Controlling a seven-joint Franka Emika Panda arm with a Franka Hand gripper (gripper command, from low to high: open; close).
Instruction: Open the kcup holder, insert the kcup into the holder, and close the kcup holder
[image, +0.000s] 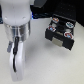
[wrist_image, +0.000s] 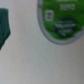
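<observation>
The kcup holder (image: 60, 32) is a black box on the exterior view's right. Its tray of round slots faces up and holds several pods. The kcup (wrist_image: 62, 20) fills one corner of the wrist view, very close and blurred: a round green lid with white markings, lying on the pale table. In the exterior view the kcup is hidden behind my white arm (image: 17, 35), which stands to the left of the holder. No gripper fingers show in the wrist view.
A dark green shape (wrist_image: 4, 27) sits at the edge of the wrist view, too blurred to name. A dark area (image: 50, 5) lies behind the holder. The table (image: 50, 65) is pale.
</observation>
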